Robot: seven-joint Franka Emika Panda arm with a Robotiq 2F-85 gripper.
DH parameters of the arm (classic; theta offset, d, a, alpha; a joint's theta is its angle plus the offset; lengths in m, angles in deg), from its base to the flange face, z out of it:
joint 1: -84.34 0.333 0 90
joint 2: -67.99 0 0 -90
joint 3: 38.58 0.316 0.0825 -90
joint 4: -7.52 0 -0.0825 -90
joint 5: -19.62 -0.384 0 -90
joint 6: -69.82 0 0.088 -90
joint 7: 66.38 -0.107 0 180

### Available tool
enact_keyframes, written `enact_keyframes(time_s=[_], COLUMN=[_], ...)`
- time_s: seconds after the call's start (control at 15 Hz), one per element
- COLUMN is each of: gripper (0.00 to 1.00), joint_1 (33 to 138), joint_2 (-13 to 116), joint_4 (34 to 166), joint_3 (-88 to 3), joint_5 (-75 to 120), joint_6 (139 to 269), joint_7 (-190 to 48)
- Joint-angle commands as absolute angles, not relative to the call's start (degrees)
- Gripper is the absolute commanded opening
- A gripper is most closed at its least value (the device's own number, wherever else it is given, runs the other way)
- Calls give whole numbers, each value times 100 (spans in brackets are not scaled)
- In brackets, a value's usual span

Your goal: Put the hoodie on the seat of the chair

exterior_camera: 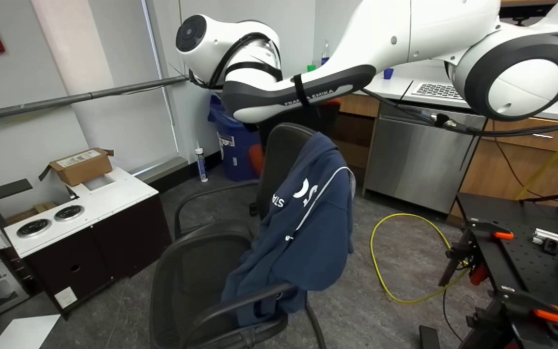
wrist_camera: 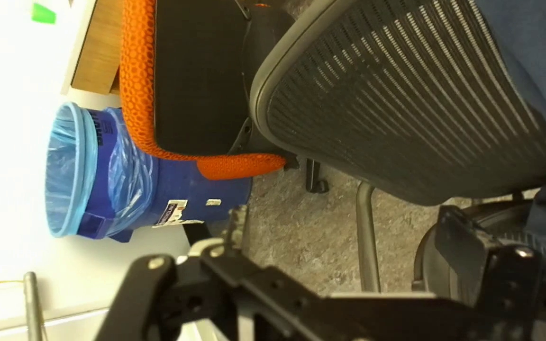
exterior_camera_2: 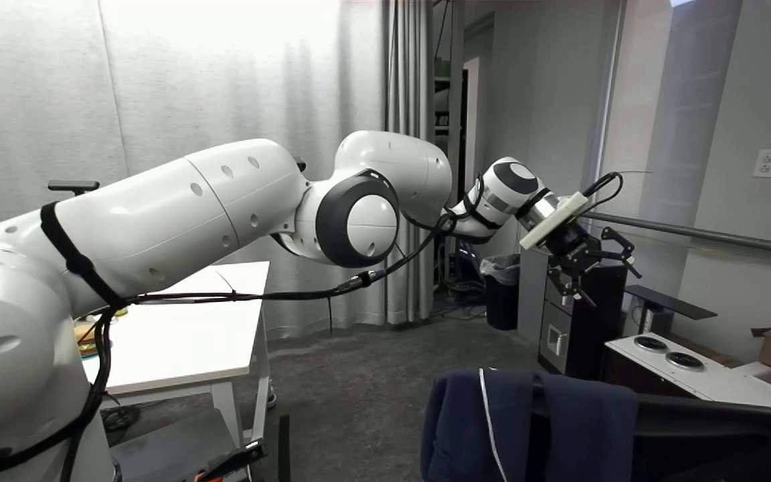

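The dark blue hoodie, with white letters and a white cord, is draped over one side of the chair's back. It also shows in an exterior view and at the right edge of the wrist view. Its lower part hangs by the armrest and rear edge of the black seat. The black chair's mesh back fills the upper right of the wrist view. My gripper is open and empty, raised apart from the hoodie. In the wrist view its fingers are wide apart with floor showing between them.
An orange-backed chair and a blue bin stand behind the black chair. A white-topped toy stove with a cardboard box is near the wall. A black table and yellow cable are on the opposite side.
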State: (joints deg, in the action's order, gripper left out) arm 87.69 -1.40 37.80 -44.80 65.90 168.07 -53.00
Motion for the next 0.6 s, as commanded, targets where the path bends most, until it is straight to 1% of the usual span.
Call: enact_keyframes(time_s=[0.0, 0.27, 0.53], gripper=[100, 100, 100], joint_1=[8681, 8482, 8095], joint_2=[147, 333, 687], joint_4=[4088, 4490, 5299], joint_3=[-4302, -3918, -3400], joint_5=[6447, 6112, 5589], joint_6=[17100, 16924, 16995], joint_7=[-5998, -5963, -5625])
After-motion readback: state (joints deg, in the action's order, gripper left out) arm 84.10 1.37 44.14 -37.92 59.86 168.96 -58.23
